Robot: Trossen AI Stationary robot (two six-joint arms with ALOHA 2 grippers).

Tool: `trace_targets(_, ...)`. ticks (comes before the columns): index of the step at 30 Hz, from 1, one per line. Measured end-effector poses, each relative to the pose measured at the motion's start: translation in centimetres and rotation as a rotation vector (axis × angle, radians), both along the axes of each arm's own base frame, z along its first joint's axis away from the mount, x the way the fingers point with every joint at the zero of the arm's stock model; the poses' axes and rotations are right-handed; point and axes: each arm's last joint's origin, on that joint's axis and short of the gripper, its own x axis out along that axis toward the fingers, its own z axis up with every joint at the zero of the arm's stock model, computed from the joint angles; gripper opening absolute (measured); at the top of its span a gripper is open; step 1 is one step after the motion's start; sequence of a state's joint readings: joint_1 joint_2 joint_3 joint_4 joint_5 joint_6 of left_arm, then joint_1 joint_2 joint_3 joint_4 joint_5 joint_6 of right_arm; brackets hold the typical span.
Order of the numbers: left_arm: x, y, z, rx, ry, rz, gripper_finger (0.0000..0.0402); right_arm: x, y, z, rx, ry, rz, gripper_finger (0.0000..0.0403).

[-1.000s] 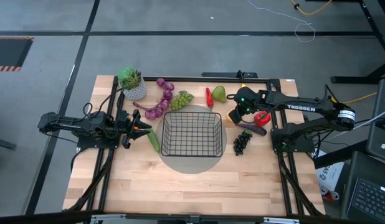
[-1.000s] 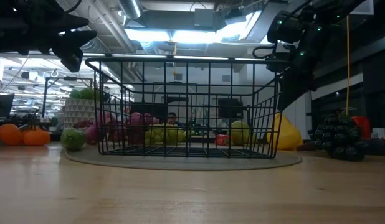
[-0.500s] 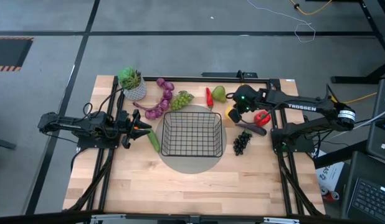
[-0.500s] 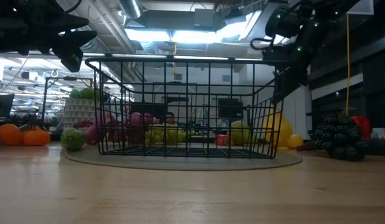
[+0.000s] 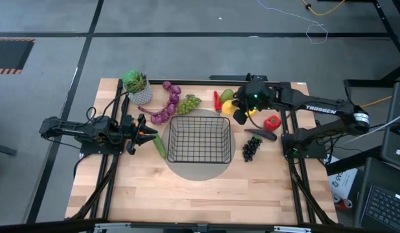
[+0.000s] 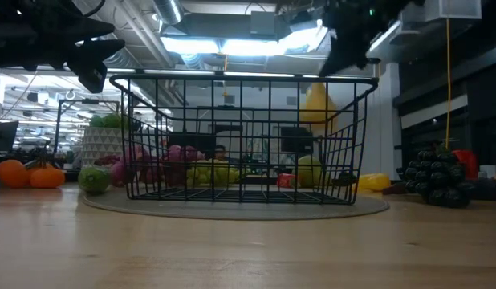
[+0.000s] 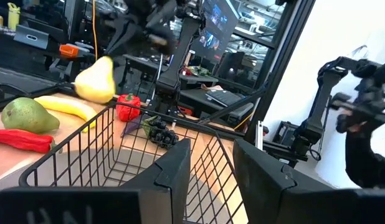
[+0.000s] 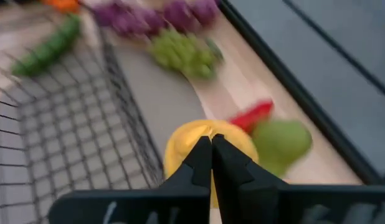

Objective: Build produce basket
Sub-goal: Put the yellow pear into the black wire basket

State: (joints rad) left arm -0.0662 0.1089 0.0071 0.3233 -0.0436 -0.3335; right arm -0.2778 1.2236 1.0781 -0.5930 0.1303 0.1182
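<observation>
One yellow pear (image 6: 316, 103) hangs stem-up, long axis vertical, pinched by the right gripper (image 5: 242, 111) beside the basket (image 5: 199, 138); left gripper (image 5: 143, 131) part-open.

A potted plant (image 5: 136, 86) (white pot) stands on the table (image 5: 187, 191).

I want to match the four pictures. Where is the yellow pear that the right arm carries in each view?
High view: yellow pear below the right tool, just right of the basket.
Low view: pear hangs above the basket's right rim.
Left wrist view: pear in the air beyond the basket's far edge.
Right wrist view: pear behind the shut fingers.
Shared landmark: the basket.
</observation>
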Motion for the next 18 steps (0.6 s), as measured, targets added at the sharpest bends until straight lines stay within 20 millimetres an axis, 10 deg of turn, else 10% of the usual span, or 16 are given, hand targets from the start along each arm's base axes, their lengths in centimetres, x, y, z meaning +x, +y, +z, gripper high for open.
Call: trace_targets(18,0.0,0.0,0.0,0.003,0.0,0.001,0.0115,3.1,6.7,4.6,-0.114,-0.376,0.464,0.0)
